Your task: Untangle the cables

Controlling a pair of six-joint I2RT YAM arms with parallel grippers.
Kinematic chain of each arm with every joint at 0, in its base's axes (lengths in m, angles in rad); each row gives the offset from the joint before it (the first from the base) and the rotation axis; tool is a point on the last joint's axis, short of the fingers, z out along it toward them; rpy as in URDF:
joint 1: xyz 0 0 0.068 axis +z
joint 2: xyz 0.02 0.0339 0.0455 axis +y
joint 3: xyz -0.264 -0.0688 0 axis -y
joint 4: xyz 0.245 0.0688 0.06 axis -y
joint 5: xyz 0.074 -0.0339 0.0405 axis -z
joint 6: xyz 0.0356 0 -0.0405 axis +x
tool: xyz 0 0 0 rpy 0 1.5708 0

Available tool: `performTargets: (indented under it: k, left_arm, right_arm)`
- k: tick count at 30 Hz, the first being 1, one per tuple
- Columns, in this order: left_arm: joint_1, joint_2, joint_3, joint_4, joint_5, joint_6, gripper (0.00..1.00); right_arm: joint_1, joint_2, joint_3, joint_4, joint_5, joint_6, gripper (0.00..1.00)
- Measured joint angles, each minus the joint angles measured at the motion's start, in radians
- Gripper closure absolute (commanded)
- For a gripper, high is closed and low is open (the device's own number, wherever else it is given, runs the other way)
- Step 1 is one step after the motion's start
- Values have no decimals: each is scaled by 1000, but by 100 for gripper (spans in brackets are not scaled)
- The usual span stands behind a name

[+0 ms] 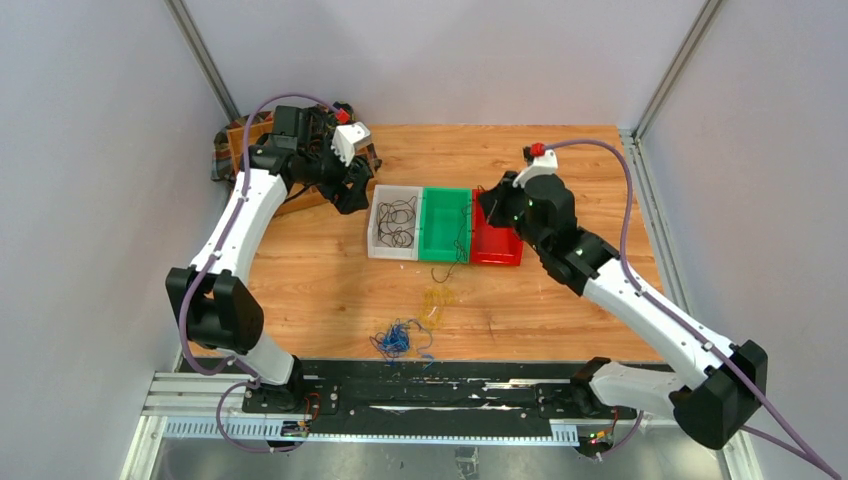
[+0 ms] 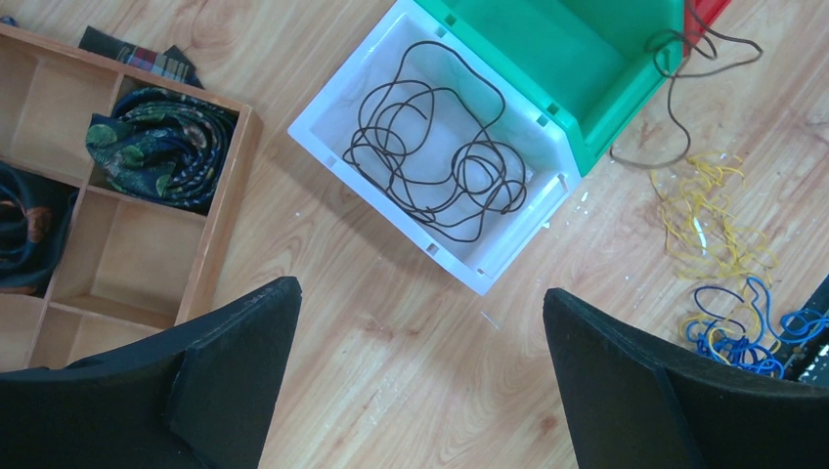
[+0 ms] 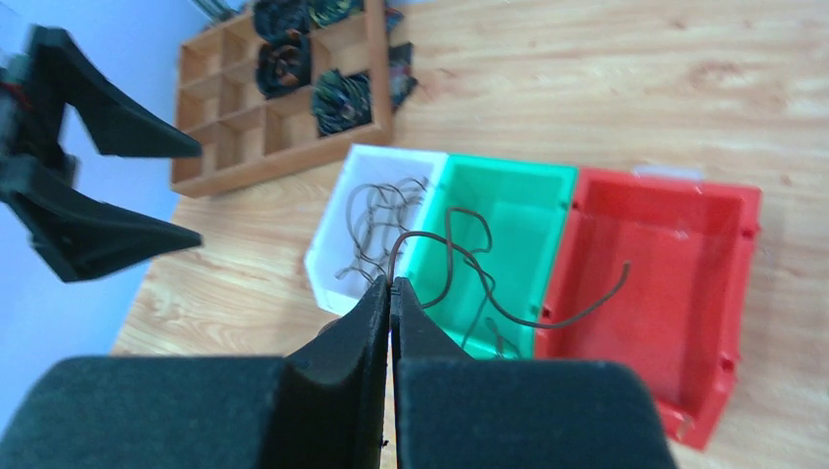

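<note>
Right wrist view: right gripper (image 3: 391,283) pinched tight on dark cable (image 3: 420,233) trailing over green bin (image 3: 547,176); left gripper (image 2: 420,290) spread wide, empty, just left of white bin (image 2: 371,200).

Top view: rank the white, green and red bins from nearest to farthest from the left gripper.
Measured from the left gripper, which is open over the table's far left:
1. white bin: just to its right, at the left end of the row.
2. green bin: in the middle of the row.
3. red bin: at the right end of the row.
</note>
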Motion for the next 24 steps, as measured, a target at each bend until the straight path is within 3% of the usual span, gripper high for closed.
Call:
performTargets:
  k: [11,24]
  left_arm:
    - [13,-68,-10,-5,76,-2,0]
    - [32,-108,-9,6,178,-77,1]
  right_arm:
    - [0,172,300,-3,-149,-19,99]
    - [4,200,472,53,-286,-1,99]
